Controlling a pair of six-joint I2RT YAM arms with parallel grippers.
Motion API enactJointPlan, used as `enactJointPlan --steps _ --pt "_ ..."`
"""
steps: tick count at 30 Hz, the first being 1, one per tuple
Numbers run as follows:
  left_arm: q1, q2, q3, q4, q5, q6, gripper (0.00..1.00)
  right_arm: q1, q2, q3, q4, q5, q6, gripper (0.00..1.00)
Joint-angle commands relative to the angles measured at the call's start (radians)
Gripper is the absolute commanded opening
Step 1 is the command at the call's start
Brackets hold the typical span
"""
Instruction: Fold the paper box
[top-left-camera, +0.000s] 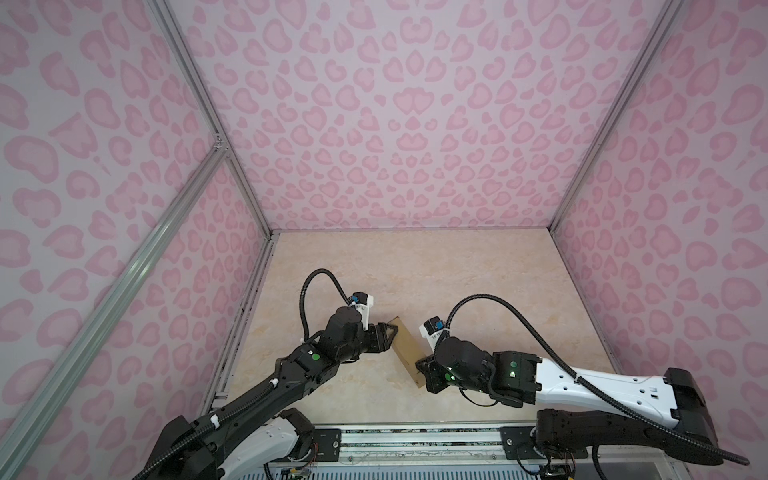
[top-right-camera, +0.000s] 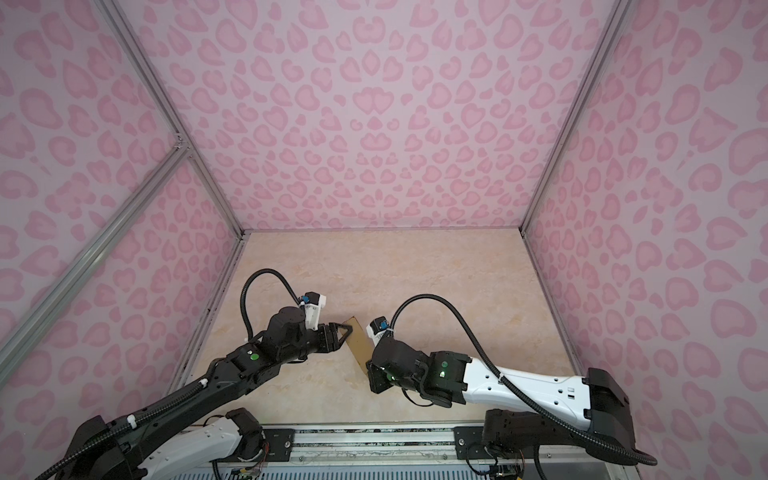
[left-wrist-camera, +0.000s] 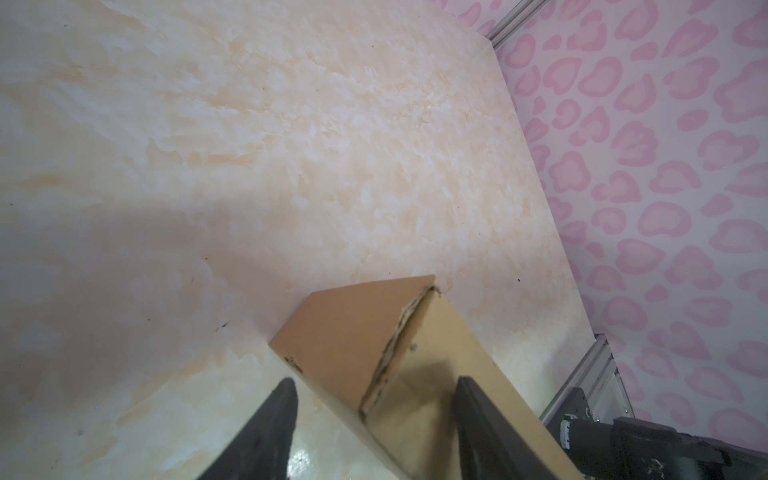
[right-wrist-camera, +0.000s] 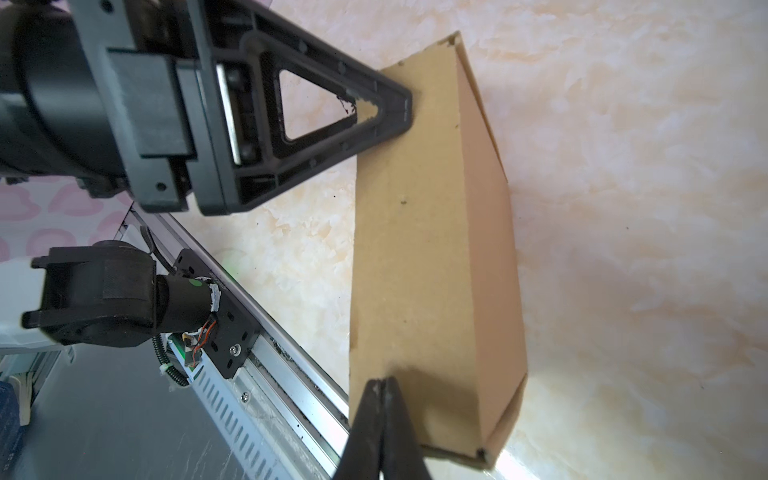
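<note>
Brown kraft cardboard box (top-left-camera: 409, 354) up on edge; my right gripper (right-wrist-camera: 381, 384), jaws shut, props one end, presumably so left gripper (left-wrist-camera: 376, 382), jaws wide, straddles the other.

Matt brown cardboard paper box (right-wrist-camera: 415, 249) (frayed at one corner), glossy marble-look tabletop (left-wrist-camera: 249, 166), dull metal frame strut (top-left-camera: 124, 272)

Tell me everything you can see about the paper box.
The paper box is plain brown kraft cardboard, folded into a closed, shallow shape with frayed corners. It stands on edge on the marbled table. The left gripper, open, straddles its far end; the right gripper, shut, touches its near end.
</note>
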Motion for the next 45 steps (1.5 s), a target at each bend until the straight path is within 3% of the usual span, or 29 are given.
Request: enactJointPlan --steps 1,8,21,30,33,38,44,45 --pt "0.002 -0.048 -0.041 -0.176 -0.064 0.009 0.61 0.020 0.026 0.006 -0.186 0.034 -0.019 0.07" --pt "0.001 -0.160 -0.120 -0.210 -0.078 -0.027 0.61 0.071 0.083 0.044 -0.181 0.043 -0.032 0.07" --pt "0.001 -0.157 -0.141 -0.186 -0.082 -0.041 0.63 0.054 0.139 0.026 -0.166 0.037 -0.017 0.07" --pt "0.005 0.021 0.062 -0.142 -0.124 0.064 0.77 -0.235 -0.049 -0.014 -0.075 -0.035 -0.113 0.20" --pt "0.015 0.079 0.120 -0.117 -0.126 0.067 0.82 -0.361 -0.075 -0.020 -0.051 -0.087 -0.156 0.30" --pt "0.030 0.158 0.220 -0.077 -0.122 0.070 0.90 -0.547 -0.098 -0.002 -0.038 -0.143 -0.213 0.59" --pt "0.083 0.245 0.363 -0.086 -0.143 0.097 1.00 -0.767 -0.083 0.045 0.006 -0.172 -0.272 0.76" --pt "0.093 0.258 0.390 -0.095 -0.157 0.106 0.97 -0.803 -0.083 0.046 0.022 -0.161 -0.277 0.81"
